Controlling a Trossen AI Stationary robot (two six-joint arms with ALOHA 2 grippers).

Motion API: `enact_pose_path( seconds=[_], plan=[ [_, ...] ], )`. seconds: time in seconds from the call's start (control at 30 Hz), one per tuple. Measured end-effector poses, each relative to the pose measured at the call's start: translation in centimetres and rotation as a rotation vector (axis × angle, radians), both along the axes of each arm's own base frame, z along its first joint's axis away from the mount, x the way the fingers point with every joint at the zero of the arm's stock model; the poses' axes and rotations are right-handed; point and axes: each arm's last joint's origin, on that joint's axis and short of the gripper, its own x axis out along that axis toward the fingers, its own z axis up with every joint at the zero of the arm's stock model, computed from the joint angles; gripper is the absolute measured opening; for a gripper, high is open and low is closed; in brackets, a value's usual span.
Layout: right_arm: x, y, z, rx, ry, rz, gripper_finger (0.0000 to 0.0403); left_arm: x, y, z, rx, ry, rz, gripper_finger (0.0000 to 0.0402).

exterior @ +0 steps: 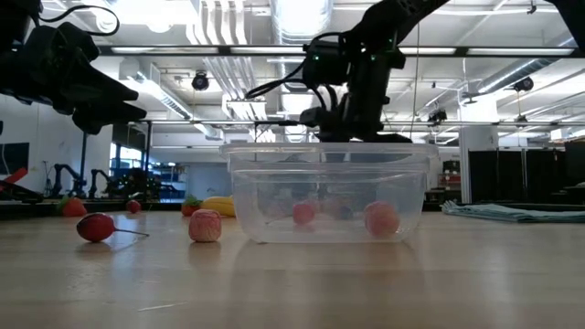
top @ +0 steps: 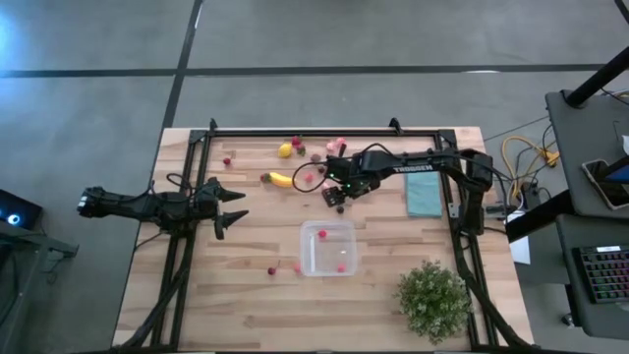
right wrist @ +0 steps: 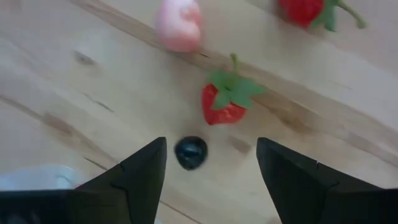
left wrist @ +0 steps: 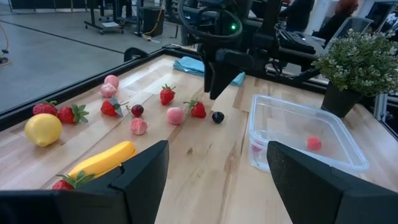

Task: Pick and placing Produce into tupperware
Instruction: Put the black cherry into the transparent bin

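Right claw (right wrist: 211,163) is held wide and empty directly over the small dark round berry (right wrist: 190,152) on the wooden worktop (top: 246,226), at 12 o'clock from the clear squarish plastic tupperware (top: 327,248); left claw (top: 228,206), also wide, is parked farther off at 9 o'clock.

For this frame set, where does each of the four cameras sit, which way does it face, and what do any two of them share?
High view: overhead, straight down on the table; both arms show, left pincer idle and open, right pincer over the fruit.
Low view: table height, level through the tupperware; both arms hang above.
Left wrist view: looks across the table past its own fingers.
Right wrist view: looks down past its open fingers at a dark berry and strawberry.
Shared: both wrist views show that dark berry.
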Motion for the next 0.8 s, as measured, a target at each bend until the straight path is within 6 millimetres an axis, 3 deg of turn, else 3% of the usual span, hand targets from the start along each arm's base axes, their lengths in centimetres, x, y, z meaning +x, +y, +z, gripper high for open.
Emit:
enact_pose_path(
  seconds=[0.33, 0.57, 0.8],
  plan=[
    [-0.6, 0.3, -1.9, -0.006, -0.007, 0.019, 0.0238, 0.0, 0.0, 0.0, 0.000, 0.000, 0.000, 0.0258],
    [-0.3, 1.3, -1.9, 0.013, -0.022, 0.092, 0.0236, 0.0, 0.0, 0.0, 0.000, 0.000, 0.000, 0.0258],
    [0.3, 2.7, -1.7, 0.052, -0.054, -0.012, 0.0237, 0.0, 0.0, 0.0, 0.000, 0.000, 0.000, 0.0258]
  ],
)
